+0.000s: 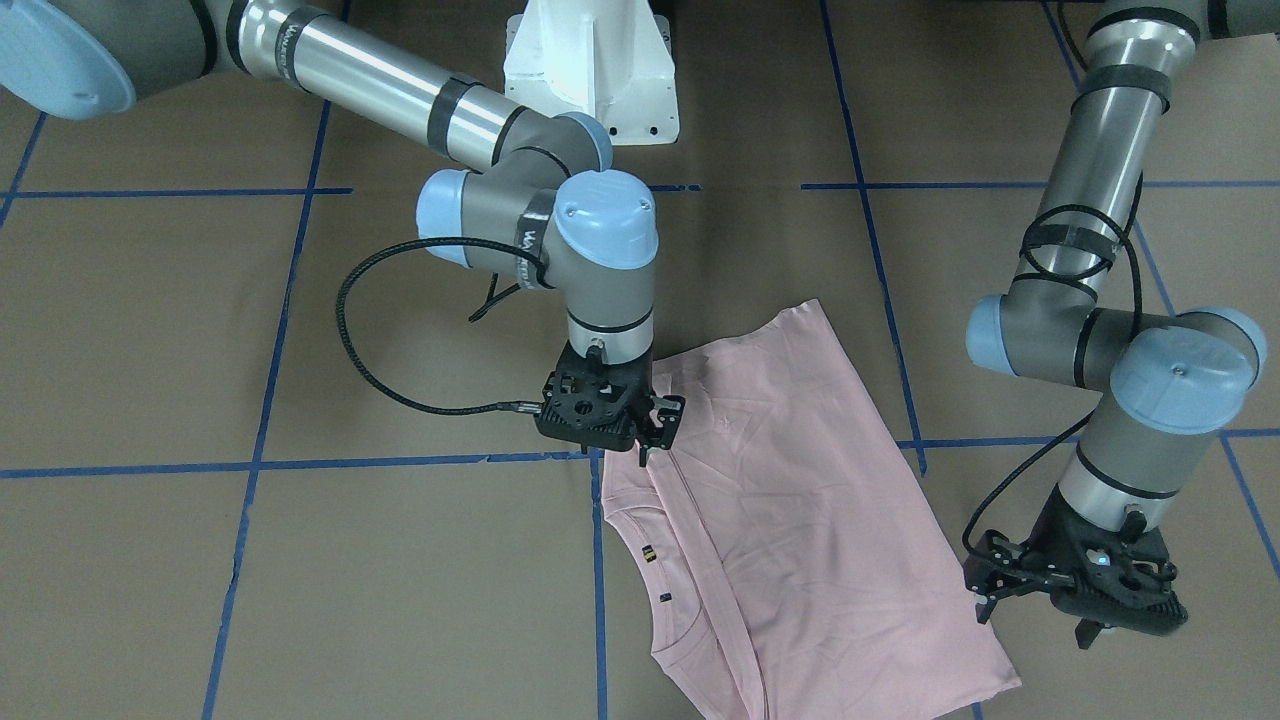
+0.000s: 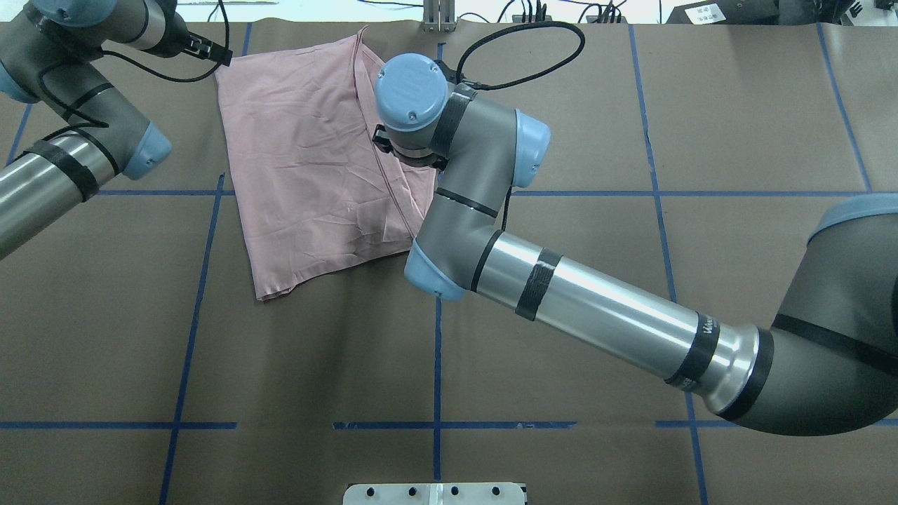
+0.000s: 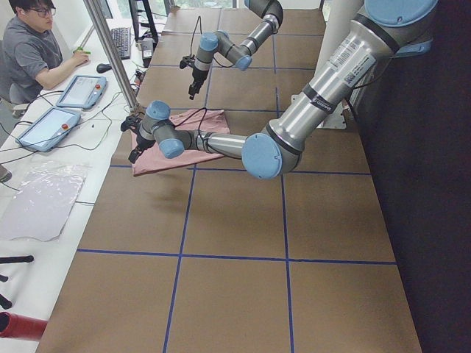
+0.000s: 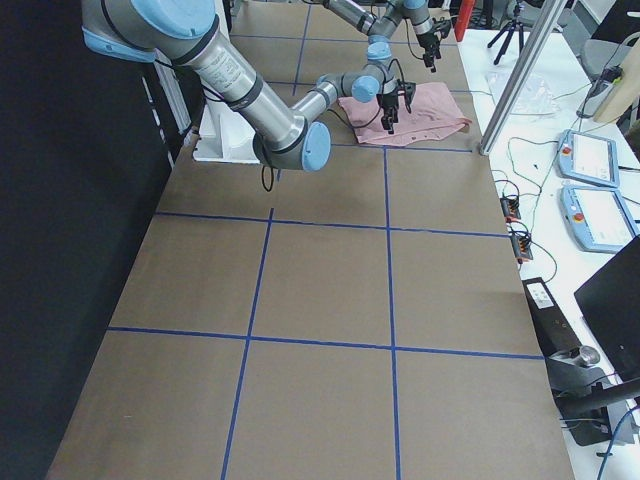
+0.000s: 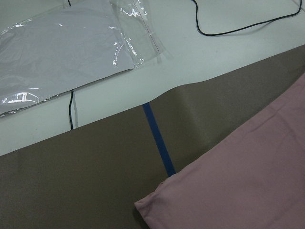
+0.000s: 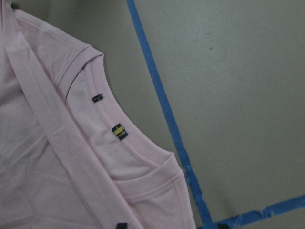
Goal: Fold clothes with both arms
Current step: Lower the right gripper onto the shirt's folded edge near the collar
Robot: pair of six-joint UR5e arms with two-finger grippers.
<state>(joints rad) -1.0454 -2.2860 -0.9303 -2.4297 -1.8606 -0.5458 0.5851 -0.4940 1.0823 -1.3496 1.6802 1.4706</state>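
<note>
Standing at T-shirt fold — right tool, grip unclear.

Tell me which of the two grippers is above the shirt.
The right gripper: it hangs over a folded edge of the pink shirt, while the left gripper is beside the shirt, over bare table.

My right fingers and left fingers are black. My arms are silver-grey with light blue joint caps, black bands and black cables. Below my right fingers, the T-shirt is plain pale pink, with no print showing. Inside its neckline, near my right fingers, are two small dark tags, and one has yellow stripes. The table is dull brown, crossed by a grid of blue tape lines. Behind my right fingers, the pedestal is white.
</note>
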